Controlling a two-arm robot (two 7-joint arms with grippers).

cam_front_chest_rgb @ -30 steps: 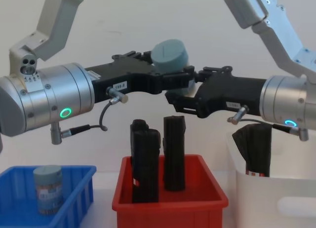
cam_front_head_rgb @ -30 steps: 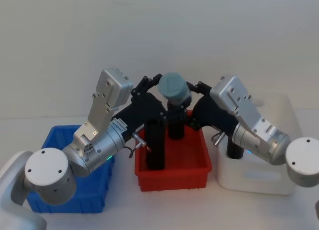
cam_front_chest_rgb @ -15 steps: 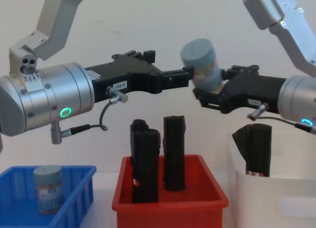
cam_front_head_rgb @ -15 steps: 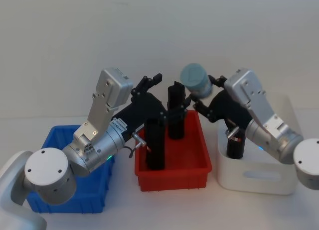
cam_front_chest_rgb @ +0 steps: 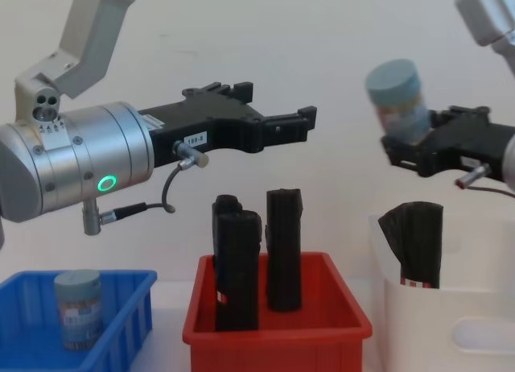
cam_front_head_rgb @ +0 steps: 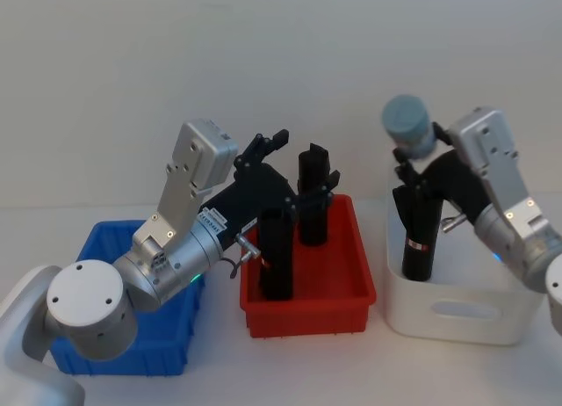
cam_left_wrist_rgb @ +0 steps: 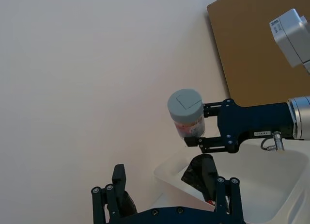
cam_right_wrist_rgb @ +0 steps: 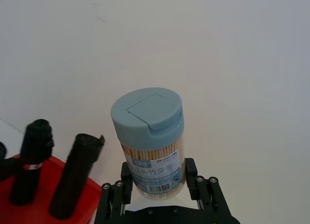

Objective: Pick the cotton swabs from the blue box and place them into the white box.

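So the handoff is done: a second ago both grippers were bunched over the red bin (cam_front_head_rgb: pixel 307 283) with the jar between them, and now the right gripper (cam_front_chest_rgb: pixel 418 150) has carried the cotton swabs jar (cam_front_chest_rgb: pixel 397 98) off to my right and has it up in the air above the white box (cam_front_head_rgb: pixel 457 305). Its jaws are pinching the jar low on the label band, with the grey-blue lid up and the jar tipped a bit. The left gripper (cam_front_chest_rgb: pixel 302 122) hasn't budged, it's parked above the red bin with its jaws spread and nothing in them. There's already one black roll (cam_front_head_rgb: pixel 419 230) standing in the white box, right under the jar, and two more black rolls (cam_front_chest_rgb: pixel 257 259) upright in the red bin. A second cotton swabs jar (cam_front_chest_rgb: pixel 78 307) is still sitting in the blue box (cam_front_chest_rgb: pixel 121 324) on the far left of the worktop (cam_front_head_rgb: pixel 290 371).
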